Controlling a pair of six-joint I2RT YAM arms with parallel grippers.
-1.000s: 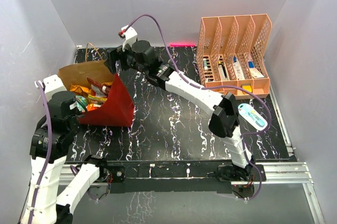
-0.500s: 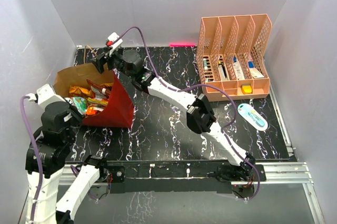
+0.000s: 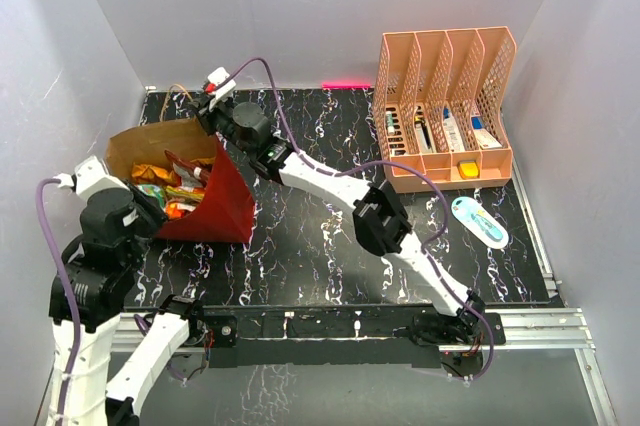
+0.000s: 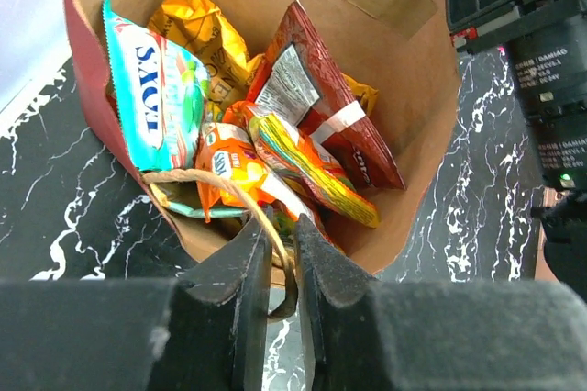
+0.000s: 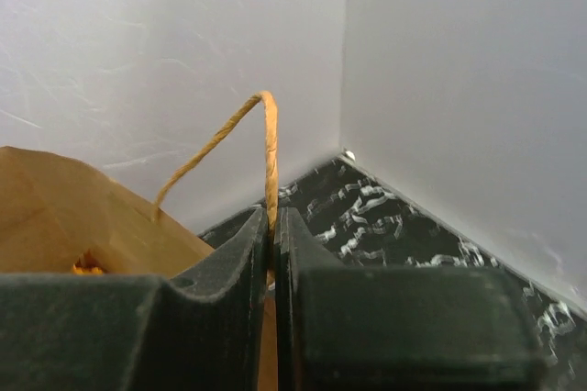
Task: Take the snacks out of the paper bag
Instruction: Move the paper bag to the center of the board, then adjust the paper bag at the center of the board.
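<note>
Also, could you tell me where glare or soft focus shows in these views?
Top external: evenly lit and sharp, with a red glow at the back. Left wrist: glare on the foil snacks in the paper bag, left end effector blurred up close. Right wrist: right end effector soft, the bag's handle sharp against white walls.
</note>
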